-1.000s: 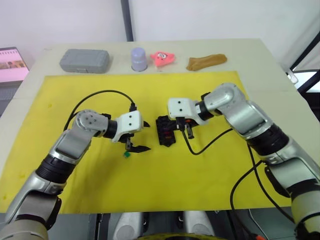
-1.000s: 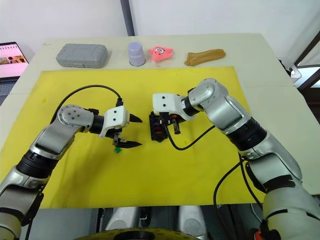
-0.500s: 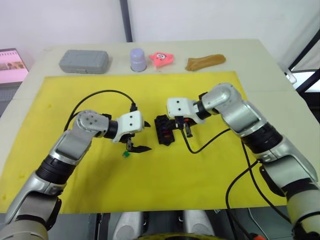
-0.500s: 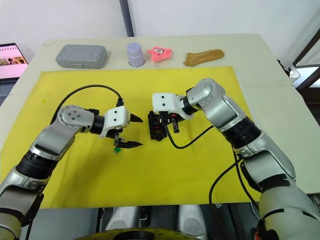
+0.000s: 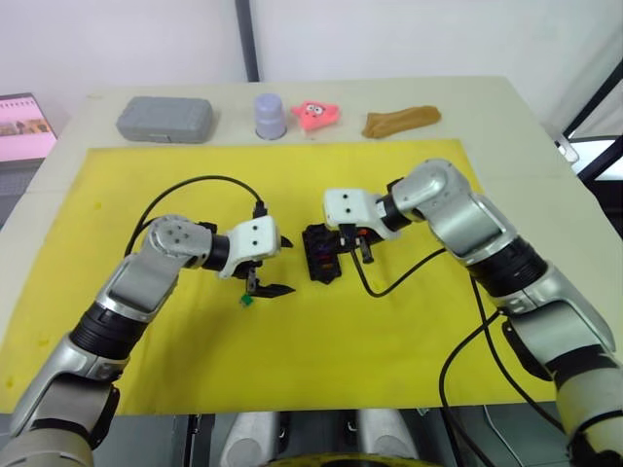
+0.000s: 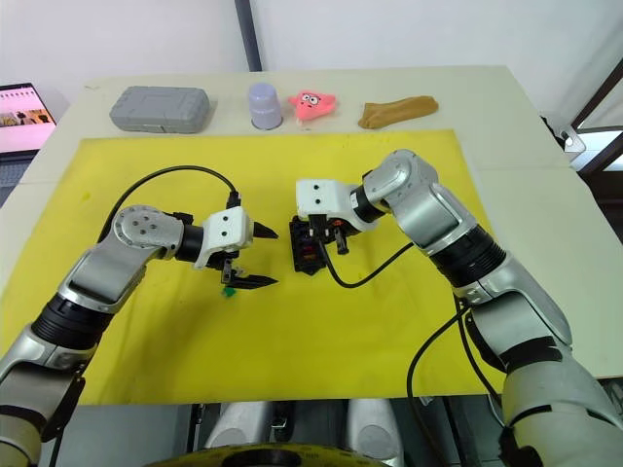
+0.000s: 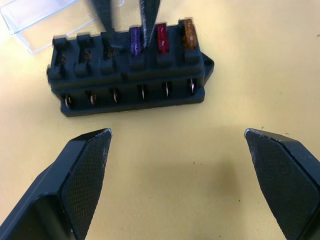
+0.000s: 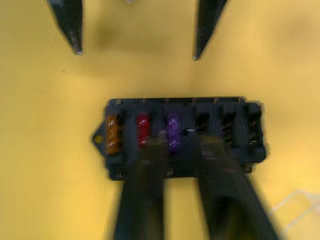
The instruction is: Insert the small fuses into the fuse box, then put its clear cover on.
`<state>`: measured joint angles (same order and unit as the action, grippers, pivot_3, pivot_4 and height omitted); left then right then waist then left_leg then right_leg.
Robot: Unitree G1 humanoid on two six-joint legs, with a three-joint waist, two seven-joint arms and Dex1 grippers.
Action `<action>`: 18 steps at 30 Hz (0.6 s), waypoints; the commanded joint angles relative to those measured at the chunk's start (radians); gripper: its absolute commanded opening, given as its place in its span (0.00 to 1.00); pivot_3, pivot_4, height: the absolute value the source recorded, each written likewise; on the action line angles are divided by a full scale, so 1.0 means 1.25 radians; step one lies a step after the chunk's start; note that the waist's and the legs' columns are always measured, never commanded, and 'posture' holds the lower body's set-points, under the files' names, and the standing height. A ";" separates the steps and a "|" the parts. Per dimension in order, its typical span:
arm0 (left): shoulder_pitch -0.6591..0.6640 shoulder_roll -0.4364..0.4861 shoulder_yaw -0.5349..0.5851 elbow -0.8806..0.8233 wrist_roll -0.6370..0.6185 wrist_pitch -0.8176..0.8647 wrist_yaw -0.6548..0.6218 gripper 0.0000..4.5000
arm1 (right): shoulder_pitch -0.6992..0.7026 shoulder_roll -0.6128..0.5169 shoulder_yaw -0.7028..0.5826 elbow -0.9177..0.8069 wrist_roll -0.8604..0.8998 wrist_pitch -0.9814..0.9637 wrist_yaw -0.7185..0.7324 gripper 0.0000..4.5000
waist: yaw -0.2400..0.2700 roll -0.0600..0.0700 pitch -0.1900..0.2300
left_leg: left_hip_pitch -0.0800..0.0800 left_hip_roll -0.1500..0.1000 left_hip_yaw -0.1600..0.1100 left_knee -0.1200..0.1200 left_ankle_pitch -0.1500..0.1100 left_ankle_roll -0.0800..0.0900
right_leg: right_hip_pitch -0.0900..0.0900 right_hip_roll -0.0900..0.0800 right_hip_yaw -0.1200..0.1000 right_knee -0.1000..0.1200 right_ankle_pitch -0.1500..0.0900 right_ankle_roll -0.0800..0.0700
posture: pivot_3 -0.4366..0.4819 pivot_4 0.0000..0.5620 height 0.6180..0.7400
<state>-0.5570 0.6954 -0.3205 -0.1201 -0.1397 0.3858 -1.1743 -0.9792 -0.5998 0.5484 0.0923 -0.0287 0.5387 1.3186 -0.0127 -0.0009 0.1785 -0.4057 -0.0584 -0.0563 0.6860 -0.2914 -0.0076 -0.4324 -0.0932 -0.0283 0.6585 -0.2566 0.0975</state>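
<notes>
**Little moved: right gripper barely shifted over fuse box**

Hovers right gripper [image 5: 364, 249], fingers slightly apart, over black fuse box [image 7: 131, 70] mid-mat, holding tan, red, purple fuses [image 7: 135, 39]. Left gripper [image 5: 276, 265] spread wide beside green fuse [image 5: 246, 301]. Clear cover [image 7: 37, 22] just behind box.

The left gripper [image 5: 275, 265] hovers just left of the fuse box [image 5: 320, 253], its two black fingers spread wide and pointing toward the box, forearm angled in from the lower left. The right gripper [image 5: 359, 249] hangs directly over the box's right side, fingers [image 7: 148, 20] parted slightly and pointing down at its slots, elbow bent behind.
</notes>
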 commanded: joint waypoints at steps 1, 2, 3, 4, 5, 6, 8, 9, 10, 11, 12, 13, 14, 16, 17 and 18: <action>-0.004 -0.002 0.016 -0.016 -0.004 -0.008 0.005 1.00 | -0.006 0.011 -0.002 0.002 -0.012 0.005 0.000 0.53 | 0.000 0.000 0.000 | 0.000 0.000 0.000 0.000 0.000 0.000 | 0.000 0.000 0.000 0.000 0.000 0.000 | 0.48 0.27 0.92; -0.004 -0.002 0.016 -0.016 -0.004 -0.008 0.005 1.00 | -0.007 0.012 -0.005 0.002 -0.012 0.005 0.000 0.53 | 0.000 0.000 0.000 | 0.000 0.000 0.000 0.000 0.000 0.000 | 0.000 0.000 0.000 0.000 0.000 0.000 | 0.48 0.27 0.92; -0.004 -0.002 0.016 -0.016 -0.004 -0.008 0.005 1.00 | -0.009 0.013 -0.008 0.003 -0.012 0.006 0.000 0.53 | 0.000 0.000 0.000 | 0.000 0.000 0.000 0.000 0.000 0.000 | 0.000 0.000 0.000 0.000 0.000 0.000 | 0.48 0.27 0.92; -0.003 -0.002 0.016 -0.017 -0.004 -0.009 0.005 1.00 | -0.010 0.014 -0.010 0.002 -0.011 0.008 0.000 0.53 | 0.000 0.000 0.000 | 0.000 0.000 0.000 0.000 0.000 0.000 | 0.000 0.000 0.000 0.000 0.000 0.000 | 0.48 0.27 0.92; -0.003 -0.002 0.015 -0.017 -0.004 -0.009 0.005 1.00 | -0.011 0.014 -0.013 0.001 -0.011 0.009 0.001 0.53 | 0.000 0.000 0.000 | 0.000 0.000 0.000 0.000 0.000 0.000 | 0.000 0.000 0.000 0.000 0.000 0.000 | 0.48 0.27 0.92; -0.002 -0.002 0.015 -0.017 -0.003 -0.009 0.005 1.00 | -0.012 0.014 -0.015 0.000 -0.010 0.010 0.001 0.53 | 0.000 0.000 0.000 | 0.000 0.000 0.000 0.000 0.000 0.000 | 0.000 0.000 0.000 0.000 0.000 0.000 | 0.48 0.27 0.92; -0.003 -0.003 0.015 -0.017 -0.003 -0.009 0.005 1.00 | -0.016 0.014 -0.019 -0.003 -0.007 0.014 0.002 0.53 | 0.000 0.000 0.000 | 0.000 0.000 0.000 0.000 0.000 0.000 | 0.000 0.000 0.000 0.000 0.000 0.000 | 0.48 0.27 0.92; -0.004 -0.003 0.015 -0.016 -0.003 -0.009 0.005 1.00 | -0.019 0.014 -0.023 -0.004 -0.005 0.017 0.003 0.53 | 0.000 0.000 0.000 | 0.000 0.000 0.000 0.000 0.000 0.000 | 0.000 0.000 0.000 0.000 0.000 0.000 | 0.48 0.27 0.92; -0.005 -0.004 0.015 -0.015 -0.003 -0.009 0.006 1.00 | -0.023 0.014 -0.026 -0.006 -0.002 0.020 0.005 0.53 | 0.000 0.000 0.000 | 0.000 0.000 0.000 0.000 0.000 0.000 | 0.000 0.000 0.000 0.000 0.000 0.000 | 0.48 0.27 0.92; -0.006 -0.005 0.015 -0.014 -0.003 -0.009 0.006 1.00 | -0.029 0.014 -0.031 -0.009 0.003 0.025 0.009 0.53 | 0.000 0.000 0.000 | 0.000 0.000 0.000 0.000 0.000 0.000 | 0.000 0.000 0.000 0.000 0.000 0.000 | 0.48 0.27 0.92; -0.007 -0.005 0.015 -0.013 -0.003 -0.009 0.007 1.00 | -0.035 0.013 -0.036 -0.012 0.007 0.030 0.012 0.53 | 0.000 0.000 0.000 | 0.000 0.000 0.000 0.000 0.000 0.000 | 0.000 0.000 0.000 0.000 0.000 0.000 | 0.48 0.27 0.92; -0.007 -0.006 0.015 -0.013 -0.003 -0.010 0.007 1.00 | -0.040 0.013 -0.041 -0.014 0.011 0.033 0.014 0.53 | 0.000 0.000 0.000 | 0.000 0.000 0.000 0.000 0.000 0.000 | 0.000 0.000 0.000 0.000 0.000 0.000 | 0.48 0.27 0.92; -0.007 -0.006 0.015 -0.013 -0.003 -0.010 0.008 1.00 | -0.045 0.013 -0.048 -0.018 0.020 0.039 0.018 0.53 | 0.000 0.000 0.000 | 0.000 0.000 0.000 0.000 0.000 0.000 | 0.000 0.000 0.000 0.000 0.000 0.000 | 0.48 0.27 0.92; -0.008 -0.007 0.016 -0.013 -0.003 -0.010 0.007 1.00 | -0.056 0.011 -0.061 -0.030 0.039 0.054 0.031 0.53 | 0.000 0.000 0.000 | -0.001 0.000 0.000 0.000 0.000 0.000 | -0.001 0.000 0.000 0.000 0.000 0.000 | 0.48 0.27 0.92; -0.008 -0.007 0.016 -0.012 -0.003 -0.010 0.007 1.00 | -0.061 0.009 -0.066 -0.035 0.046 0.060 0.036 0.53 | 0.000 0.000 0.000 | -0.001 0.000 0.000 0.000 0.000 0.000 | -0.001 0.000 0.000 0.000 0.000 0.000 | 0.48 0.27 0.92; -0.008 -0.007 0.017 -0.011 -0.003 -0.010 0.007 1.00 | -0.065 0.008 -0.073 -0.041 0.053 0.066 0.040 0.53 | 0.000 0.000 0.000 | -0.001 0.000 0.000 0.000 0.000 0.000 | -0.001 0.000 0.000 0.000 0.000 0.000 | 0.48 0.27 0.92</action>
<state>-0.5571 0.6857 -0.3205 -0.1199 -0.1393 0.3842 -1.1694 -1.0286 -0.5864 0.4961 0.0795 0.0142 0.6138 1.3572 -0.0132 -0.0008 0.1787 -0.4067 -0.0584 -0.0564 0.6859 -0.2915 -0.0076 -0.4335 -0.0932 -0.0283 0.6582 -0.2566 0.0975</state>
